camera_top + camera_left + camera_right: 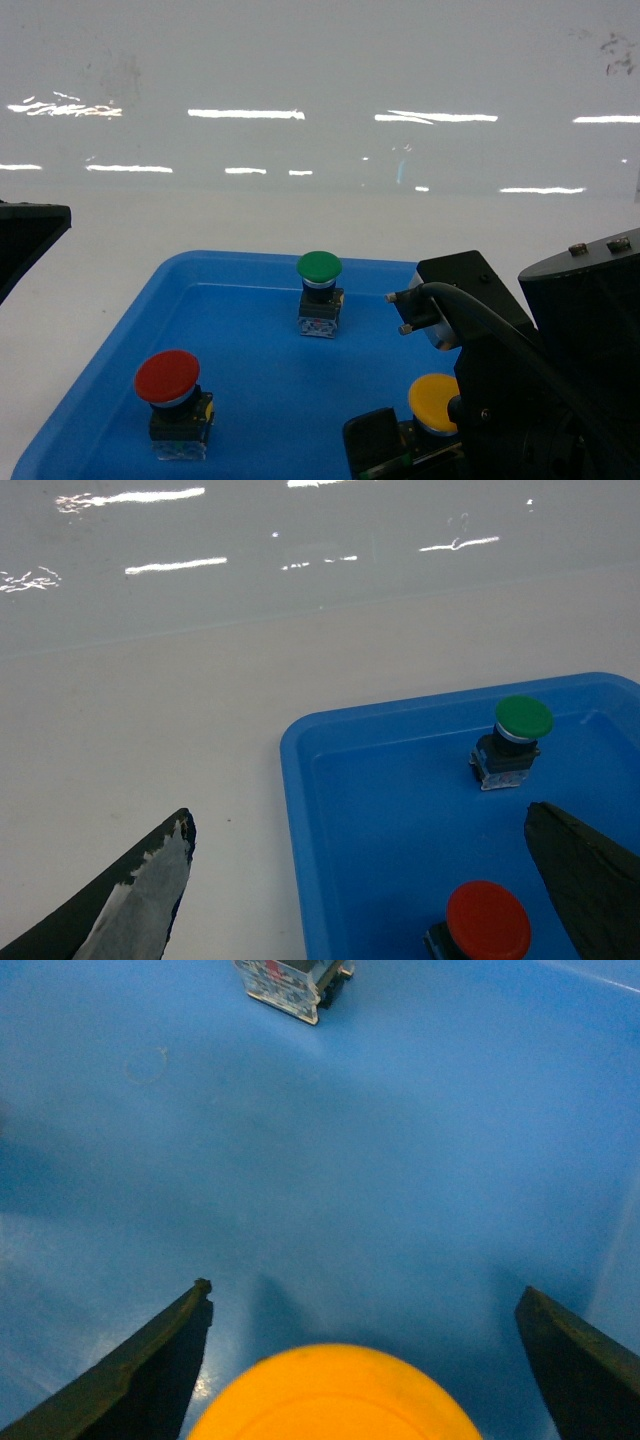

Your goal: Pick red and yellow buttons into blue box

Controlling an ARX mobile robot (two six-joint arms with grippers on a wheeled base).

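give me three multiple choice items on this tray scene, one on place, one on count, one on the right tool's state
1. Where does the green button stand?
A. on the blue tray's far side
B. on the white table
C. in the left tool

2. How many buttons are on the tray?
A. one
B. two
C. three

3. How is the right tool set?
A. shut on the red button
B. open, fingers either side of the yellow button
C. out of view

Answers: 1 A, it sits behind the red button; 2 C, red, green and yellow; 3 B, the right wrist view shows gaps on both sides.
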